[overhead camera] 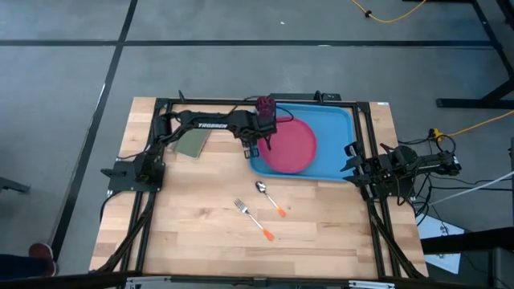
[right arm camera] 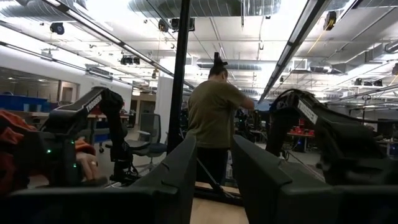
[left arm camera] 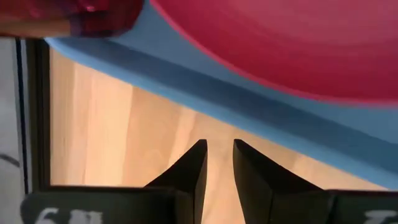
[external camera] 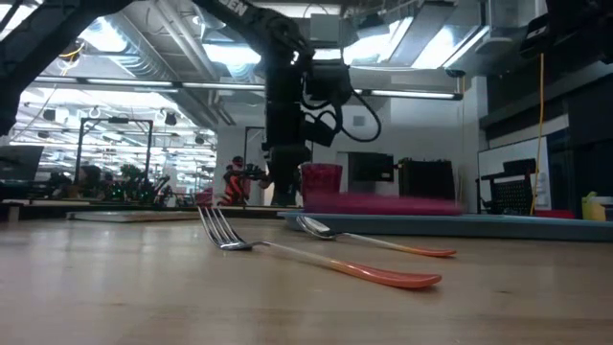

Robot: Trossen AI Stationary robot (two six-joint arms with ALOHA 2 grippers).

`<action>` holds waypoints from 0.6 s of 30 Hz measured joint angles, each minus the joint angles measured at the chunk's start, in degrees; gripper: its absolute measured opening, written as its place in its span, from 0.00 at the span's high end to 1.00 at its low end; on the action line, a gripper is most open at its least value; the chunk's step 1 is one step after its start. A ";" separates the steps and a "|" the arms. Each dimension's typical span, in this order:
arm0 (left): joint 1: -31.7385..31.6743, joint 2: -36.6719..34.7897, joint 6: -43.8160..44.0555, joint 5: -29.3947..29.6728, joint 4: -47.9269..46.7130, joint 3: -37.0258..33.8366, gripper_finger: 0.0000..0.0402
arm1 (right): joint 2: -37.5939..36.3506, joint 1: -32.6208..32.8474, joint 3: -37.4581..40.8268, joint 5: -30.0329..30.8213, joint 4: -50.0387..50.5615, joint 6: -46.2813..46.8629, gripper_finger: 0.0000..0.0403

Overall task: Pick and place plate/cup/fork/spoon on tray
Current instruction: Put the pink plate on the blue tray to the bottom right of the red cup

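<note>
The light-blue tray [overhead camera: 333,128] lies at the table's far right. The pink-red plate [overhead camera: 291,146] lies flat on it, and the red cup [overhead camera: 265,105] stands upright at the tray's far left corner. The spoon [overhead camera: 269,197] and the fork [overhead camera: 253,218] lie on the bare wood nearer the front, orange handles toward the near right. My left gripper [overhead camera: 251,150] hangs over the wood just off the tray's left edge [left arm camera: 205,68], part open and empty [left arm camera: 219,149]. My right gripper [overhead camera: 351,151] is parked at the table's right side, open [right arm camera: 214,158].
An olive-green pad [overhead camera: 193,143] lies under the left arm at the far left. A black frame [overhead camera: 241,102] runs around the table's sides. Bare wood lies around the fork and spoon. A person [right arm camera: 214,118] stands in the room beyond the table.
</note>
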State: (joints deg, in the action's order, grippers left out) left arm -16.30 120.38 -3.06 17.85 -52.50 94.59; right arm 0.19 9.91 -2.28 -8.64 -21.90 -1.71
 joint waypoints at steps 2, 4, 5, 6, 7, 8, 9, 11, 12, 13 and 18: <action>-0.21 0.00 -0.42 -1.07 0.67 -0.29 0.82 | 0.00 0.01 0.00 0.00 0.09 -0.01 0.73; -0.18 0.00 -0.53 -2.09 1.40 -0.29 0.82 | 0.00 0.00 0.00 0.00 0.16 -0.03 0.73; -0.12 0.00 -0.66 -2.76 1.41 -0.29 0.82 | 0.00 0.01 0.00 0.01 0.16 -0.03 0.73; -0.01 0.00 -0.74 -3.32 1.30 -0.29 0.82 | 0.00 0.01 0.00 0.00 0.16 -0.03 0.73; 0.20 0.00 -0.96 -3.75 1.35 -0.29 0.82 | 0.00 0.01 0.00 0.00 0.18 -0.03 0.73; 0.41 0.00 -1.31 -3.99 1.50 -0.29 0.82 | 0.00 0.02 0.00 0.00 0.16 -0.03 0.73; 0.75 0.00 -1.70 -3.92 1.83 -0.29 0.82 | 0.00 0.02 0.00 0.00 0.19 -0.03 0.73; 1.54 0.00 -2.44 -3.91 3.18 -0.29 0.83 | 0.00 0.00 0.00 0.00 0.25 -0.05 0.73; 2.03 0.00 -2.97 -4.03 3.63 -0.29 0.83 | 0.00 0.00 0.00 0.00 0.27 -0.04 0.73; 2.48 0.00 -3.27 -4.09 3.78 -0.29 0.83 | 0.00 0.00 0.00 0.00 0.27 -0.02 0.73; 4.37 0.46 -3.50 -3.80 3.35 -0.27 0.83 | 0.00 0.00 0.00 0.00 0.34 0.03 0.73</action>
State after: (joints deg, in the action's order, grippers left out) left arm -11.93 120.84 -6.57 14.05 -49.15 94.32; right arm 0.19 9.91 -2.28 -8.64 -21.56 -1.68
